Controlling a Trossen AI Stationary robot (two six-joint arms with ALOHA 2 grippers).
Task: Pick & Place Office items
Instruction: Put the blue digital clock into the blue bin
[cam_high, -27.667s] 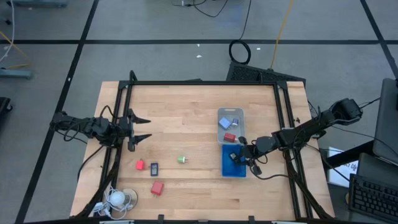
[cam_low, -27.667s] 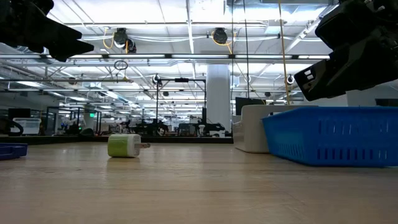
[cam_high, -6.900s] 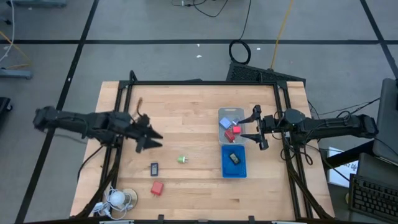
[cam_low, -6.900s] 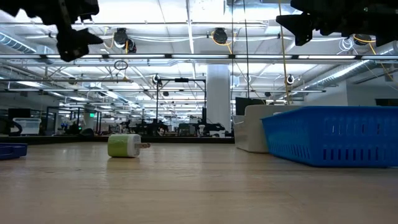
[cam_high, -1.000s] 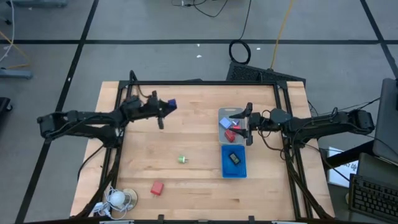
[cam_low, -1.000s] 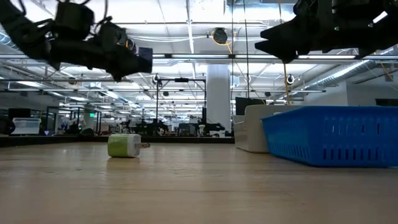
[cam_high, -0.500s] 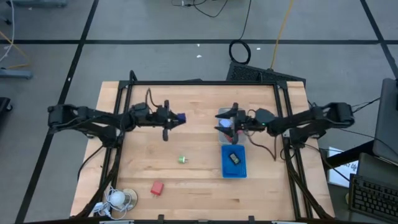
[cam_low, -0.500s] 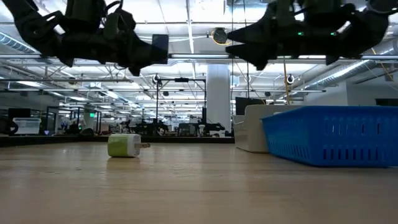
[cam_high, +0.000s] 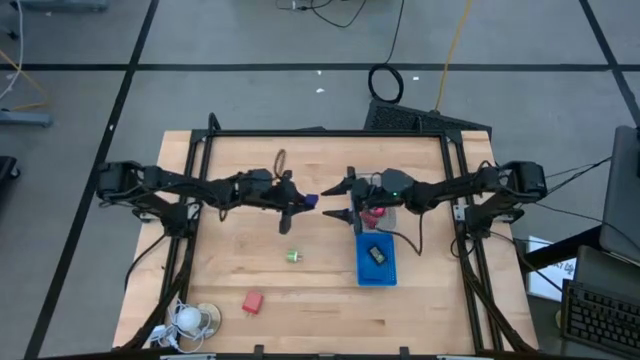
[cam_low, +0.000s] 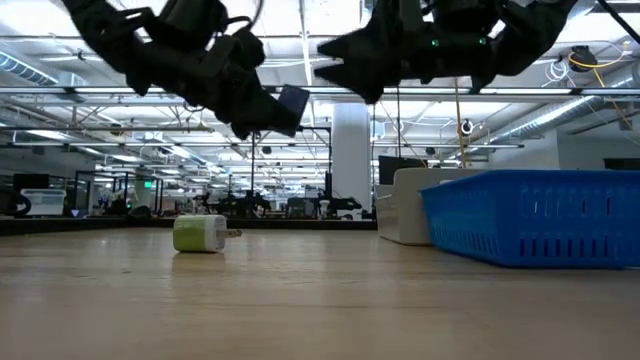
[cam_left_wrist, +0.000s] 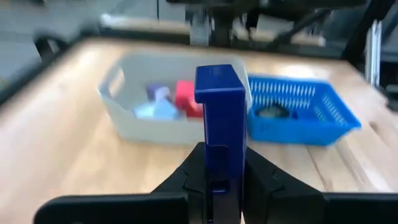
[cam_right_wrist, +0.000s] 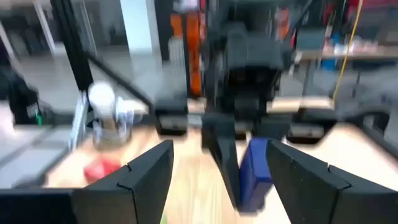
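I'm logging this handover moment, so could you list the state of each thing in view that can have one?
Left end effector: shut on the blue block, raised above mid-table.
Blue block: held upright, off the table.
Right end effector: open, empty, facing the block.
Clear tray: holds red and light-blue pieces.
Blue tray: holds one dark piece.
Green bit: loose on the table.
Red block: loose on the table.

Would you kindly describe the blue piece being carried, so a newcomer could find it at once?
Start at the wooden table and look near its middle, where the two arms nearly meet. The left hand holds a dark blue rectangular piece in the air, facing the open right hand. Unlike the other small items, it rests neither on the table nor in a tray.
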